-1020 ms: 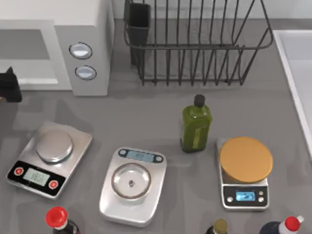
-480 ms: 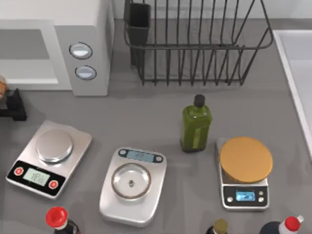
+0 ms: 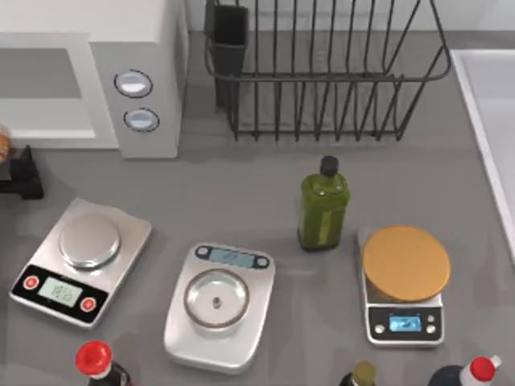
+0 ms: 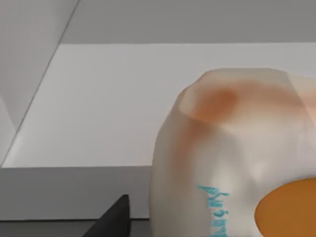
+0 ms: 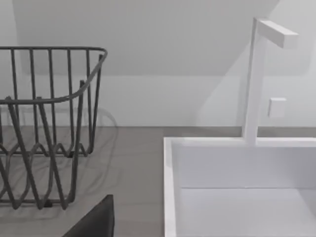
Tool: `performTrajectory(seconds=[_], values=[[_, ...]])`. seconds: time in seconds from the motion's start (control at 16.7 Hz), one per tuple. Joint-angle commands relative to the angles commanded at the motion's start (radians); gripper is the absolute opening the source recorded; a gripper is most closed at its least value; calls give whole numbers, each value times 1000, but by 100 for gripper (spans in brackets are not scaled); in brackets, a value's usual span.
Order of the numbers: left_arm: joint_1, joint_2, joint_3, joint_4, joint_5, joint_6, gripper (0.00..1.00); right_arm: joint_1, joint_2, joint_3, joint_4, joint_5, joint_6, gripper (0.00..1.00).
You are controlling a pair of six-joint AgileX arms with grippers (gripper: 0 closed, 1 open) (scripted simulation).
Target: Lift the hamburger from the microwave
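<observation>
1. The left gripper (image 3: 18,173) sits at the far left edge of the table, just in front of the microwave (image 3: 96,72); whether its dark fingers are open or closed on anything cannot be told.
2. Touching the gripper's upper side, a sliver of the hamburger (image 3: 3,143) shows at the top view's left edge, outside the cavity. In the left wrist view a pale, orange-tinged rounded object fills the space right ahead of the fingers, with white walls behind it.
3. Farther out on the grey table (image 3: 241,193) stand three kitchen scales: one (image 3: 80,261) just below the gripper, one (image 3: 220,305) in the middle, and one (image 3: 405,285) well to the right, carrying a flat orange disc.
4. An olive-green bottle (image 3: 323,205) stands between the middle and right scales; a black wire rack (image 3: 322,72) lies behind it.
5. The right wrist view shows the rack, a white sink (image 5: 237,187) and a white wall.
</observation>
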Motion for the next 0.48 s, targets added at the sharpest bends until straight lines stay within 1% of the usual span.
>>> performTrajectory(seconds=[0.12, 0.24, 0.48], values=[[-4, 24, 35, -23, -5, -1, 100, 0, 0, 0, 0, 0, 0, 100], [-14, 70, 113, -71, -16, -2, 100, 0, 0, 0, 0, 0, 0, 100], [-43, 191, 367, -218, -50, -6, 100, 0, 0, 0, 0, 0, 0, 100]])
